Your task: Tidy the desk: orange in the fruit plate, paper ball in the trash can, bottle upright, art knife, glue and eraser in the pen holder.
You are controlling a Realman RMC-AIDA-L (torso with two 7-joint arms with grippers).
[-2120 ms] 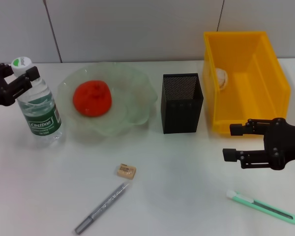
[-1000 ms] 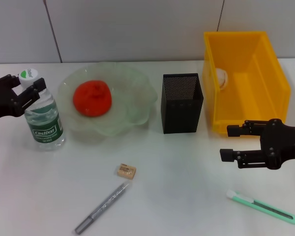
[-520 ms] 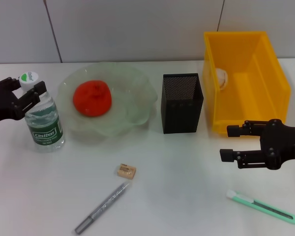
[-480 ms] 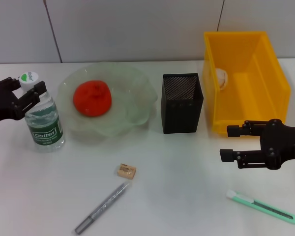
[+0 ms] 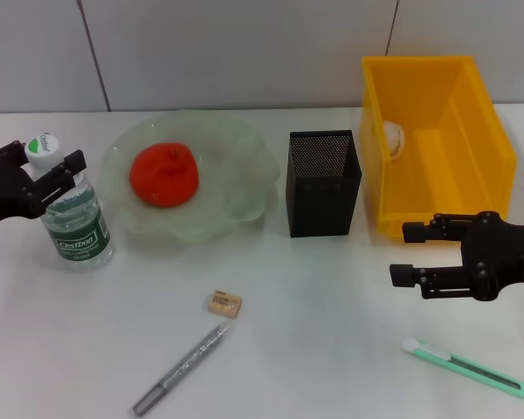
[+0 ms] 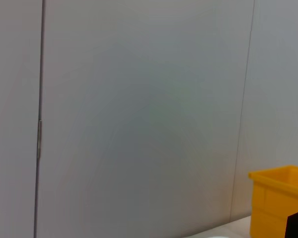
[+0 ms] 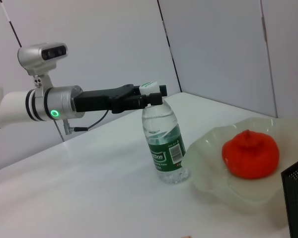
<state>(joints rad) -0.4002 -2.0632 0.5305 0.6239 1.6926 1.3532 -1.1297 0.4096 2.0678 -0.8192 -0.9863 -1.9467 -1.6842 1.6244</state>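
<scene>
The bottle [image 5: 75, 223] stands on the desk [image 5: 332, 332], leaning slightly, left of the fruit plate [image 5: 236, 201]. My left gripper [image 5: 44, 161] is shut on its neck just under the white cap; the right wrist view shows this left gripper [image 7: 150, 97] on the bottle [image 7: 165, 148]. The orange [image 5: 163, 175] lies in the plate. A paper ball [image 5: 393, 138] rests inside the trash can [image 5: 489, 148]. The eraser [image 5: 224, 303], glue [image 5: 182, 368] and art knife [image 5: 465, 367] lie on the desk. My right gripper [image 5: 410, 253] hovers open above the knife, right of the pen holder [image 5: 323, 183].
A grey panelled wall runs behind the desk. The trash can [image 6: 280, 198] shows low in the left wrist view, which is mostly wall. Bare tabletop lies between the glue and the knife.
The left gripper and the bottle have come down and shifted slightly toward the front right. The right gripper drifted a little left earlier and now holds still.
</scene>
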